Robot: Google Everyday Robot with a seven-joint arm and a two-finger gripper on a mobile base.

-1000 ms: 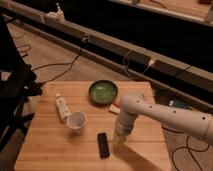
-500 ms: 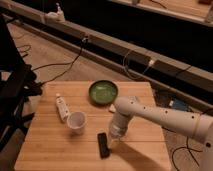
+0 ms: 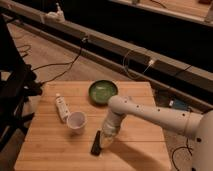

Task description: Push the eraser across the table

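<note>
The eraser (image 3: 95,143) lies flat on the tabletop (image 3: 50,150) toward its near edge, close to the white cup (image 3: 76,121); we see our end effector (image 3: 107,139) down just beside it, jaws pressed together

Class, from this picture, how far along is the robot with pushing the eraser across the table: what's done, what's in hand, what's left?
Done: the gripper, jaws shut, is down beside the eraser, on its picture-right. In hand: contact looks likely, though I cannot confirm it. Left: the eraser lies near the front edge of the table, so the push across seems mostly ahead.
</note>
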